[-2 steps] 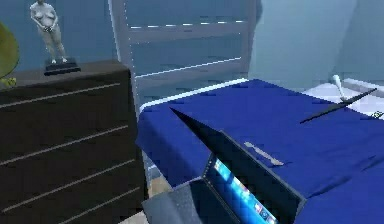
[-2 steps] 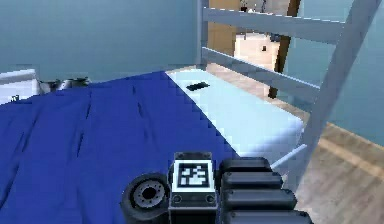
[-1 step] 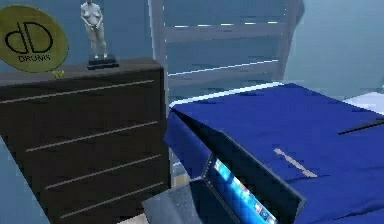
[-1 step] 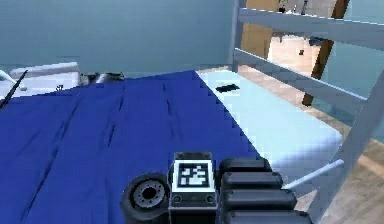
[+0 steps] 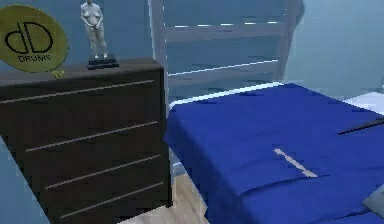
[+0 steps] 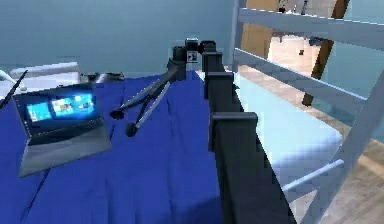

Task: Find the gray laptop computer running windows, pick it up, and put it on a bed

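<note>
A gray laptop (image 6: 62, 125) lies with its lid up on the blue bed (image 6: 150, 180), its screen lit blue with tiles. The dark arm (image 6: 235, 150) rises from the arm side view's bottom edge. From its far end the gripper (image 6: 123, 123) reaches left and down over the bedcover, its thin fingers ending just right of the laptop. I see nothing between them. The same blue bed (image 5: 270, 130) spreads across the forward view's right.
A dark dresser (image 5: 85, 140) stands at the forward view's left, bearing a small statue (image 5: 95, 35) and a round gold plaque (image 5: 32, 42). A pale stick (image 5: 295, 162) lies on the bedcover. A white ladder frame (image 5: 225, 40) rises behind. White rails (image 6: 310, 90) and a pale mattress (image 6: 275, 125) flank the arm.
</note>
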Controlling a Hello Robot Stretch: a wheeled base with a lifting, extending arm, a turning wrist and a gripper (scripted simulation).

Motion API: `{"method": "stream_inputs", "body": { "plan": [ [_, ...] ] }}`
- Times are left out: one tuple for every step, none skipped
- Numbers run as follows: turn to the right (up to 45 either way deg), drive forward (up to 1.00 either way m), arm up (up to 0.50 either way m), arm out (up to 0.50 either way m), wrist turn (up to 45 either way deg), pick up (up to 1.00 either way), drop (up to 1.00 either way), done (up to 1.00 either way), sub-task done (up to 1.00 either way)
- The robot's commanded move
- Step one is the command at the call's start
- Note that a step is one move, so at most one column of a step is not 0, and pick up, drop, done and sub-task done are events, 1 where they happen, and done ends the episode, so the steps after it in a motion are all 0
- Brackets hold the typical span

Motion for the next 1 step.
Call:
{"method": "stream_inputs", "body": {
  "plan": [
    [0.0,0.00,0.00,0.00,39.0,0.00,0.00,0.00,0.00]
  ]
}}
